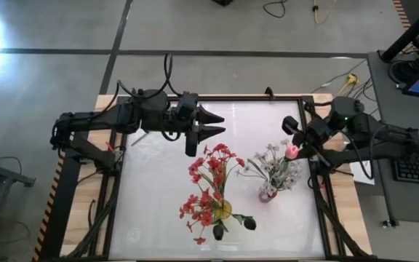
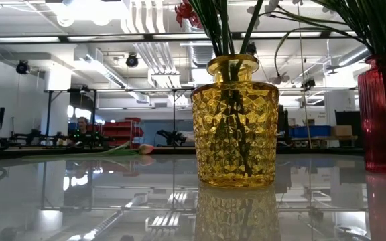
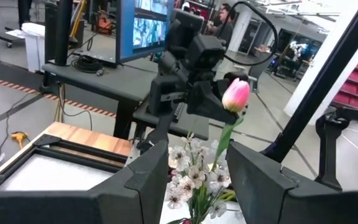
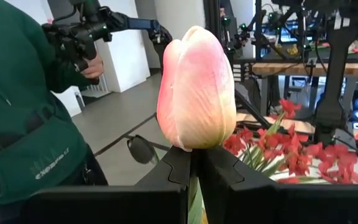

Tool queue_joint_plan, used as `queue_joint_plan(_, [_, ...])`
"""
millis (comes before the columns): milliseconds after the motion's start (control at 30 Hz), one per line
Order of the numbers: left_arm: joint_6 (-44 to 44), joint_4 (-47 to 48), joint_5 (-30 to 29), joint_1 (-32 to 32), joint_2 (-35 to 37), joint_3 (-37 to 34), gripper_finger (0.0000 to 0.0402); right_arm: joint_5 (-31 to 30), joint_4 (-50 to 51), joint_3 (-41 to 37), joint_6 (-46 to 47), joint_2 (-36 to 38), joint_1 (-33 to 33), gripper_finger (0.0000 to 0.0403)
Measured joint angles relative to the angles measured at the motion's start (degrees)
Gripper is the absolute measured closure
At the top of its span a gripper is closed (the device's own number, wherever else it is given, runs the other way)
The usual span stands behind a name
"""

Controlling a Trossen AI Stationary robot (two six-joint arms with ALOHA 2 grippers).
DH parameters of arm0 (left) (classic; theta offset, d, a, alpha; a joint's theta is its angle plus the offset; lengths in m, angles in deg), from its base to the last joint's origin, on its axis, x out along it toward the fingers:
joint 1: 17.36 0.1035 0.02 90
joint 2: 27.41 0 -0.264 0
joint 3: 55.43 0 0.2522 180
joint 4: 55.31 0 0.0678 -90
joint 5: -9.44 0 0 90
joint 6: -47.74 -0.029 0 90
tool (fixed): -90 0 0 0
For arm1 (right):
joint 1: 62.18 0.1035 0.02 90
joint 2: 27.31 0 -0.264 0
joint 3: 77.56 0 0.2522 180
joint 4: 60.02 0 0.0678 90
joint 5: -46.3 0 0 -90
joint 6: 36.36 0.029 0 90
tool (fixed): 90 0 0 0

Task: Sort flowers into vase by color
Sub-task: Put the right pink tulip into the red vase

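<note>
My table point(image 1: 151, 218) is the white-topped one inside a dark frame, and my two arms reach in over its left and right edges. My left arm comes in from the left; its gripper point(image 1: 213, 124) hangs over the far part of the table with the fingers spread apart and nothing between them. In its wrist view those fingers point(image 3: 145, 177) frame the other arm farther off.

My right arm comes in from the right, and my right gripper point(image 1: 294, 148) is pressed together on the stem of a pink tulip bud point(image 4: 196, 90), pinching just under the bloom, which stands upright above my fingertips. From above, that bud sits over the white sprays point(image 1: 271, 164) standing in the red vase point(image 1: 268, 193) on the right half of the table.

Left of it, nearer the middle, the yellow faceted vase point(image 2: 234, 124) holds the red blossom clusters point(image 1: 209, 185) on green stems (they fan out widely over the tabletop). In the low view another pink bud point(image 2: 143, 149) lies flat on the table far behind the yellow vase.

A person in a green top point(image 4: 23, 118) stands beyond the table.
</note>
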Motion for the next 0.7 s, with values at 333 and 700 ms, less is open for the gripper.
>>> queue_joint_plan(333, [0.1, -0.8, -0.1, 0.0, 0.0, 0.0, 0.0249, 1.5, 0.1, -1.6, -2.9, 1.4, 0.6, 0.0390])
queue_joint_plan(700, [-1.1, -2.5, -1.6, 0.0, 0.0, 0.0, 0.0249, 1.5, 3.8, -1.7, -11.5, -1.6, 3.2, 0.0390])
